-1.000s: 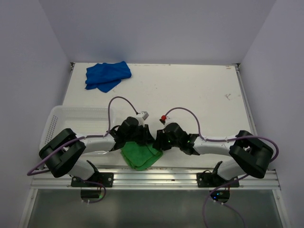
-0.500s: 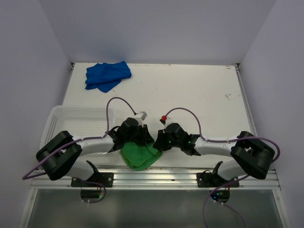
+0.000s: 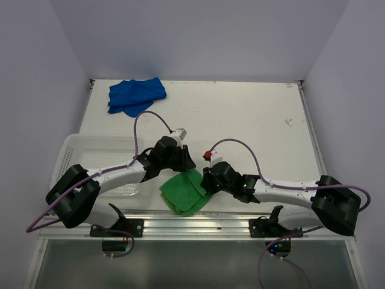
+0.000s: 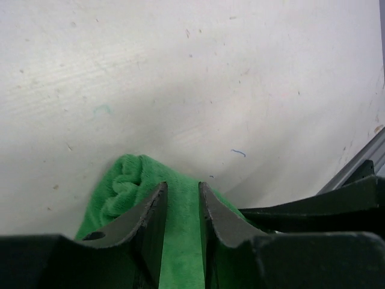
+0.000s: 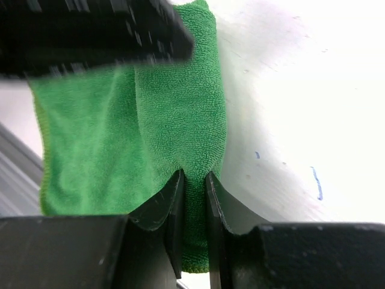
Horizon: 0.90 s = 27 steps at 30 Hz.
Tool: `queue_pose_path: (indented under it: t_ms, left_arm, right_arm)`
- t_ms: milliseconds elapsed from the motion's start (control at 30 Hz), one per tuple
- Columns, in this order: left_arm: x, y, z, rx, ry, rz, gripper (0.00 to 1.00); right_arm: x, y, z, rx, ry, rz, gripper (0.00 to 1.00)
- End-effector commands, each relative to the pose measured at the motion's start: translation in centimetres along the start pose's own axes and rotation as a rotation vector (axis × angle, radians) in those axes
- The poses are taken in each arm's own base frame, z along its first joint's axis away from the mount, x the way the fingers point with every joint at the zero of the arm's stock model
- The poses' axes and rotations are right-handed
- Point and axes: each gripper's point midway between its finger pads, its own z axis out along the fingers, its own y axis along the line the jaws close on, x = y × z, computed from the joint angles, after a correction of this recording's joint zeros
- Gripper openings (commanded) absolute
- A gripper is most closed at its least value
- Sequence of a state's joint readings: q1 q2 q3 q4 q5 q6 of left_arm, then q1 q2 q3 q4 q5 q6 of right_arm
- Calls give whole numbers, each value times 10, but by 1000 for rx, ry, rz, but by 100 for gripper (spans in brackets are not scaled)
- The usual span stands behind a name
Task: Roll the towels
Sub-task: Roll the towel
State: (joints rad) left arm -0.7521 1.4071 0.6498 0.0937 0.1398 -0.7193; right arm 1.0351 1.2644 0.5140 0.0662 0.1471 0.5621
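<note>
Top view: you have the small bright green cloth towel (image 3: 184,192) lying rumpled and partly folded at the near edge of the white table (image 3: 258,114), between the two arms. The left gripper (image 3: 182,164) sits at its far edge and the right gripper (image 3: 208,180) at its right edge. The royal blue cloth towel (image 3: 136,96) lies crumpled in the far left corner, well apart and not yet rolled. The white perforated plastic basket (image 3: 84,150) sits at the left, just beside your left arm. Left wrist view: the jaws are narrow and green cloth fills the gap, but you are not holding the green towel with this gripper; bare table lies ahead. Right wrist view: the jaws are narrow too, clamped on a fold along the towel's right edge, with the left gripper's dark body blurred across the top, close by. Handling, as a judgement: the cloth is light, limp, grippy and not fragile, and it will likely sag and unroll if released. Take it by an edge or corner, through all layers. Mind the grippers crowding each other, the metal rail (image 3: 198,224) just in front of the towel, and the basket by your left elbow.
</note>
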Motion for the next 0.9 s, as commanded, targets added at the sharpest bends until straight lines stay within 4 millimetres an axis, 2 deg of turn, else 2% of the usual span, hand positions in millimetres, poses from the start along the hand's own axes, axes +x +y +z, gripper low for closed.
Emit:
queue_pose_path:
  t_ms: [0,100,300,500,667,867]
  left_arm:
    - [-32,2,-4,-32,-60,33,31]
    - [-40,3,-6,-35,-69,36,31]
    - [-39,1,-8,-28,-65,30,32]
    - [-38,0,-12,-20,-71,26,32]
    - [-42,-3,-13,-13,-75,33,32]
    - [-51,-11,-15,2,-89,49,32]
  right_arm:
    - [-5,-20,-5,139,-48,-126,0]
    - [-4,-19,-5,192,-75,-197,0]
    - [0,-12,-11,294,-118,-310,0]
    - [-15,-12,-21,436,-205,-408,0]
    - [-17,-18,-20,568,-215,-512,0]
    - [-8,-11,-11,605,-185,-640,0]
